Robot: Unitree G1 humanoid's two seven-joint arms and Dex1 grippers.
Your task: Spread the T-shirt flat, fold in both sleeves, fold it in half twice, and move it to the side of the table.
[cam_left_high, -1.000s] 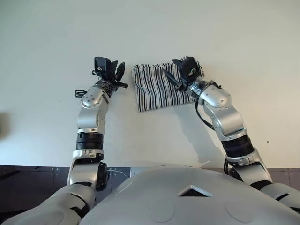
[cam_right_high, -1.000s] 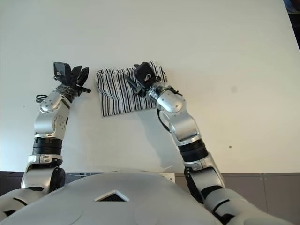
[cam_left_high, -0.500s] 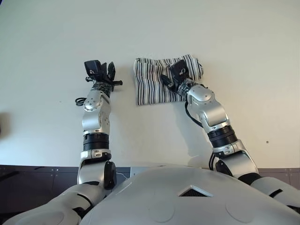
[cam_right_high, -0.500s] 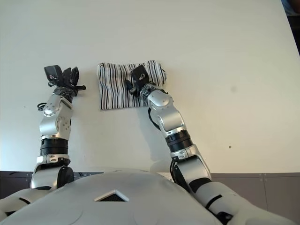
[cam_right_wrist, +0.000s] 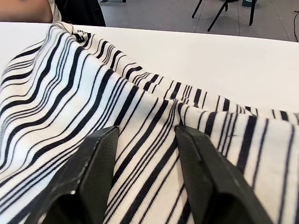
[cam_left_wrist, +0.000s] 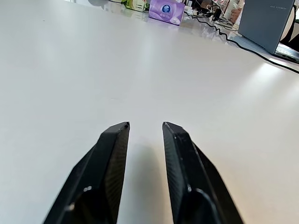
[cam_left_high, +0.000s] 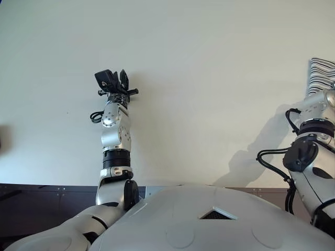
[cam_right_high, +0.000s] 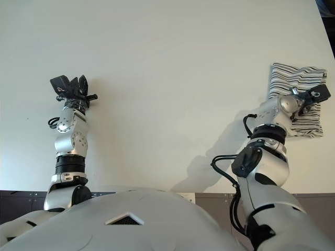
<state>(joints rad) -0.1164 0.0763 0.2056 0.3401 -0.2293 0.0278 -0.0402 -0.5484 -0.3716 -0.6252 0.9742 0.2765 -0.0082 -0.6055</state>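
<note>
The folded black-and-white striped T-shirt (cam_right_high: 293,83) lies near the right edge of the white table (cam_left_high: 209,78). My right gripper (cam_right_high: 310,102) rests on top of it. In the right wrist view, a ridge of the striped T-shirt (cam_right_wrist: 140,84) is bunched between the two fingers of the right gripper (cam_right_wrist: 147,135), which hold it. At the table's left, far from the shirt, my left gripper (cam_left_high: 123,79) hovers just over the bare surface. Seen from the left wrist, the left gripper (cam_left_wrist: 145,126) is open with nothing between its fingers.
The table's right edge (cam_right_high: 327,31) runs close by the shirt, with floor and chair legs (cam_right_wrist: 205,9) beyond it. Along the far edge stand a purple box (cam_left_wrist: 167,10), cables (cam_left_wrist: 219,35) and a grey laptop (cam_left_wrist: 266,21).
My right arm has swept the folded T-shirt from the table's middle over to the right side. The left arm has drawn in slightly and stays at the left.
</note>
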